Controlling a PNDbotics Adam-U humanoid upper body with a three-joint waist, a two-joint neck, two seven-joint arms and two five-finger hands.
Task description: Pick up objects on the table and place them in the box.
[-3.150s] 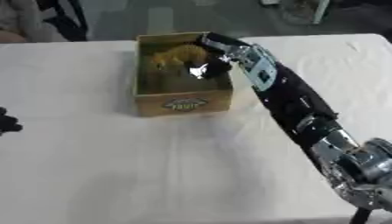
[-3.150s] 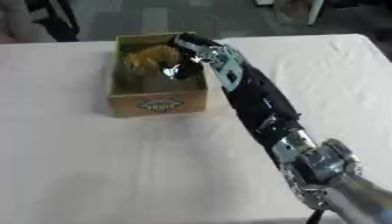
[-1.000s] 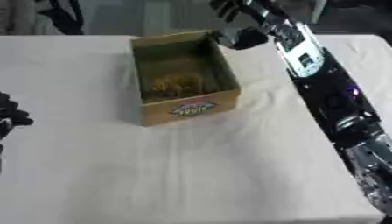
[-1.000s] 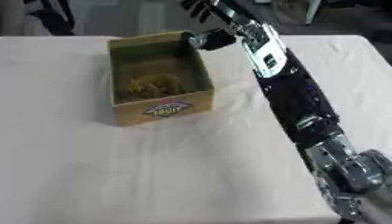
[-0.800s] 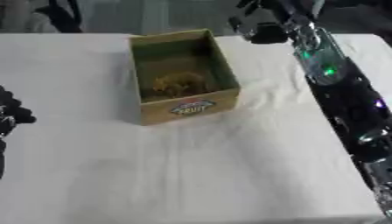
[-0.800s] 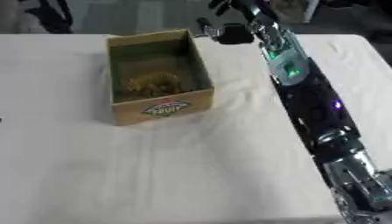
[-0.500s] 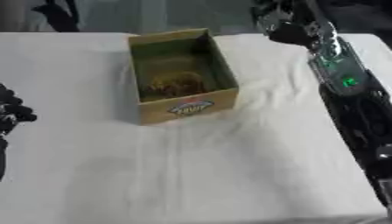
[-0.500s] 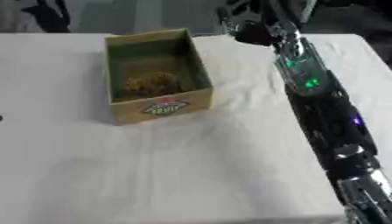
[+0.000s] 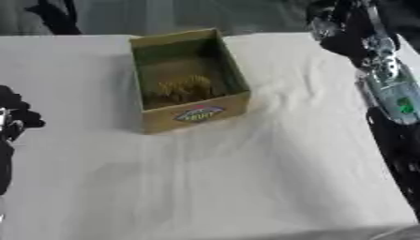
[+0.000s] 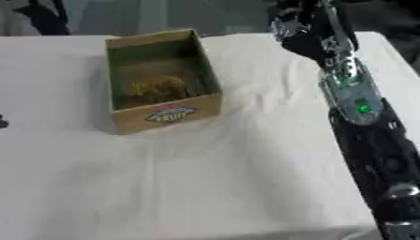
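Note:
An open cardboard box with a printed label on its front stands on the white tablecloth, left of centre. A yellow clump lies on its floor. My right hand hangs over the table's far edge, to the right of the box and apart from it; it is blurred and cut by the top of the view, and I see nothing in it. Its black and silver forearm runs down the right side. My left hand hovers at the left edge, fingers relaxed and holding nothing.
The white cloth covers the table and is wrinkled to the right of the box. Dark shapes stand beyond the far edge. No loose objects show on the cloth.
My right hand has drawn back from over the box, up and to the right, past the box's far right corner. The yellow clump stays in the box.

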